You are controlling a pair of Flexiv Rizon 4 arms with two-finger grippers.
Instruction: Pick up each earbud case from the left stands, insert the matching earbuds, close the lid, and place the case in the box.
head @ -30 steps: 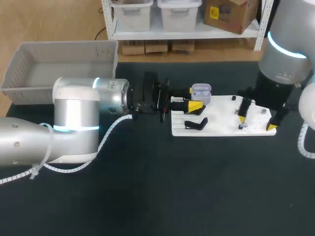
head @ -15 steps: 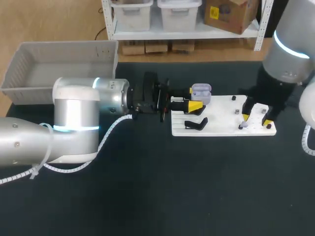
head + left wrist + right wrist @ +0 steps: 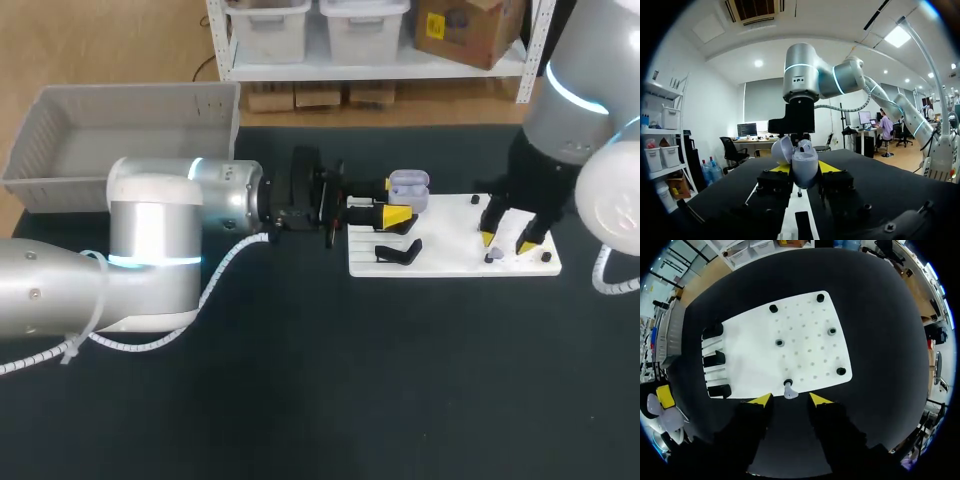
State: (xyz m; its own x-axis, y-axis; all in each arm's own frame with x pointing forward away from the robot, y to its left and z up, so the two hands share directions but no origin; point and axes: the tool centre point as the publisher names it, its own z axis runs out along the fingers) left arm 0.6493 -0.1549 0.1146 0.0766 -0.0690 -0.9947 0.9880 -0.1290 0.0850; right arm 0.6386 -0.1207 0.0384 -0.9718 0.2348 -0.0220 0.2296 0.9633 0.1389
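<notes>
My left gripper (image 3: 385, 215) lies level at the white board's (image 3: 450, 235) left end, shut on a lavender earbud case (image 3: 408, 187). In the left wrist view the case (image 3: 804, 167) sits between the yellow fingertips (image 3: 780, 168) with its lid (image 3: 782, 150) raised. My right gripper (image 3: 506, 241) points down over the board's right part. A small pale earbud (image 3: 789, 392) stands at the board's (image 3: 755, 347) near edge, in the gap between my right gripper's (image 3: 790, 400) spread fingers, and neither touches it. The earbud (image 3: 492, 257) shows below the tips from above.
A grey box (image 3: 120, 130) stands at the back left of the dark table. Black case stands (image 3: 398, 252) occupy the board's left end. Several short dark pegs (image 3: 780, 342) stick up from the board ahead of the right gripper.
My right gripper's fingers have drawn closer together around the earbud, and the arm shifted slightly left. The left arm and the case have not moved.
</notes>
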